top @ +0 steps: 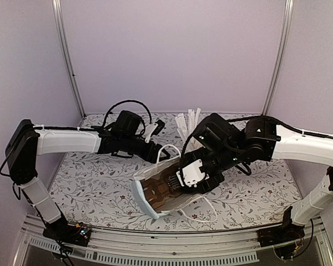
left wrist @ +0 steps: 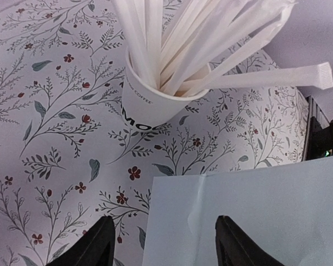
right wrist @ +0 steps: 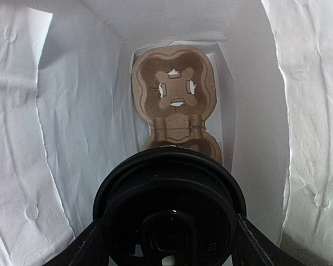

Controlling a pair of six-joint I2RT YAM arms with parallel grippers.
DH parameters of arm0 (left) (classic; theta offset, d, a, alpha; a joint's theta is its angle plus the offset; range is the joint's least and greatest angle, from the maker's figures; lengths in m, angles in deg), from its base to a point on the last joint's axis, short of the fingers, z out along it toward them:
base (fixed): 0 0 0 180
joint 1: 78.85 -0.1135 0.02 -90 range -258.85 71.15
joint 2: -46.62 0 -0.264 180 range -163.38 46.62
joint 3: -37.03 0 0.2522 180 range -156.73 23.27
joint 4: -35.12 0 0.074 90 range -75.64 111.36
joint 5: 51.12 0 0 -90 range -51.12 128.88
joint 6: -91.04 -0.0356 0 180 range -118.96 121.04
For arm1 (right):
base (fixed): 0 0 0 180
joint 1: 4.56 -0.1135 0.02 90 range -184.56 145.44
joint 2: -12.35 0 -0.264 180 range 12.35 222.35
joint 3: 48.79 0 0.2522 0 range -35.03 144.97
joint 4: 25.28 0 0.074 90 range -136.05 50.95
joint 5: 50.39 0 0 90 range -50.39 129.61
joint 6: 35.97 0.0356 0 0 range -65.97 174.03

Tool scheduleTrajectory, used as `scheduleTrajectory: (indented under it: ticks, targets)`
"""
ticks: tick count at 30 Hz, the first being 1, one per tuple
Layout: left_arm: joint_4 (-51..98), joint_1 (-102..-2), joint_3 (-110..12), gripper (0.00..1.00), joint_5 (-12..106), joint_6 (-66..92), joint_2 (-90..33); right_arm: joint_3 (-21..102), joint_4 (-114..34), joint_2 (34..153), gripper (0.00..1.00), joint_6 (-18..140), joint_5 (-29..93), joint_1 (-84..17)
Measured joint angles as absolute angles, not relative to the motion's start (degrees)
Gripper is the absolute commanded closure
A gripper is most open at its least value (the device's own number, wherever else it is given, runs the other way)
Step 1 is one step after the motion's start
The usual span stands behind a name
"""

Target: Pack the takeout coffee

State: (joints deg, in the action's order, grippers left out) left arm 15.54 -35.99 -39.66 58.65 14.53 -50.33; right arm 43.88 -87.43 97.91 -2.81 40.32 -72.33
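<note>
Coffee cup (right wrist: 169, 188), with its round glossy black lid towards the right wrist camera, is inside a creased white paper bag (top: 141, 197) standing upright on the floral-print bench (left wrist: 55, 138). It partly covers the near well of a brown moulded-pulp carrier (right wrist: 175, 91), whose far well is round and cross-slotted. Right pincer (right wrist: 169, 238) is spread wide, one black finger against each side of the cup, gripping it. Left pincer (left wrist: 164, 221) stands open and grips nothing, its fingers above the bag's smooth flat edge, near a white paper cup (left wrist: 147, 105) of long paper-wrapped sticks (left wrist: 211, 50).
</note>
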Motion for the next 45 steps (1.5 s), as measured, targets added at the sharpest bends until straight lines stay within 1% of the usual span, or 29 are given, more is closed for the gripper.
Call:
scheduleTrajectory:
  ticks: [11, 17, 24, 29, 34, 38, 45]
  targets:
    - [16.9, -35.3, -39.7, 0.36, 61.6, 14.5, -51.2, 42.2, -84.1, 98.0, 0.47, -1.5, 40.8, -72.4]
    - [17.7, -35.1, -39.7, 0.36, 64.3, 14.3, -51.2, 41.5, -82.4, 98.4, 0.49, -1.2, 42.7, -72.5]
    - [20.2, -34.5, -39.2, 0.36, 66.5, 14.4, -51.2, 40.8, -82.2, 99.0, 0.5, -1.2, 45.1, -73.4]
    - [22.5, -33.9, -37.7, 0.36, 66.8, 14.4, -51.1, 40.6, -82.6, 98.9, 0.5, -1.2, 45.1, -73.7]
    - [24.1, -33.9, -37.0, 0.36, 66.7, 14.3, -51.1, 37.6, -81.9, 97.5, 0.51, -1.0, 45.6, -74.3]
    - [25.0, -33.9, -35.9, 0.36, 66.7, 14.3, -51.1, 34.8, -80.4, 97.1, 0.51, -0.6, 47.8, -75.1]
    - [26.4, -33.9, -35.8, 0.35, 66.8, 13.9, -51.2, 33.5, -75.8, 97.0, 0.51, 0.4, 51.4, -75.2]
